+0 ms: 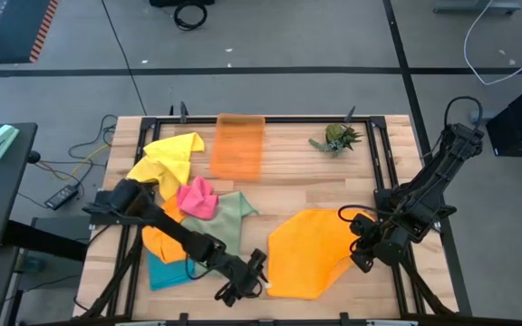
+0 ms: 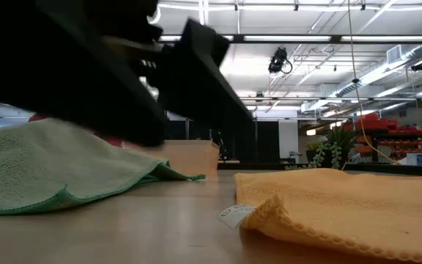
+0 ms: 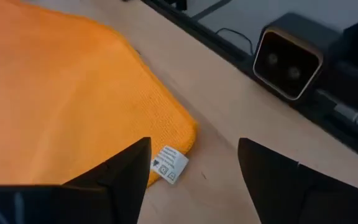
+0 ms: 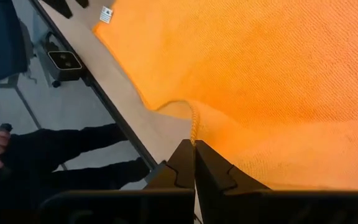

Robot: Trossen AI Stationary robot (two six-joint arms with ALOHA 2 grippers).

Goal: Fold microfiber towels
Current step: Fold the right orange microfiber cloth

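High view shows me the orange towel [image 1: 308,252] spread beside the heaped towels [image 1: 188,204], my right gripper [image 1: 362,256] pinching its edge, my left gripper [image 1: 243,285] spread near its tag [image 3: 168,165]; low view is half blocked by an arm [image 2: 116,73].

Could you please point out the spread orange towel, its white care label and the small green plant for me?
Orange towel [image 1: 308,252]: high view, middle of its flat spread surface.
White care label [image 3: 168,165]: left wrist view, centre of the tag at the towel's corner.
Green plant [image 1: 337,138]: high view, middle of its spiky leaves.
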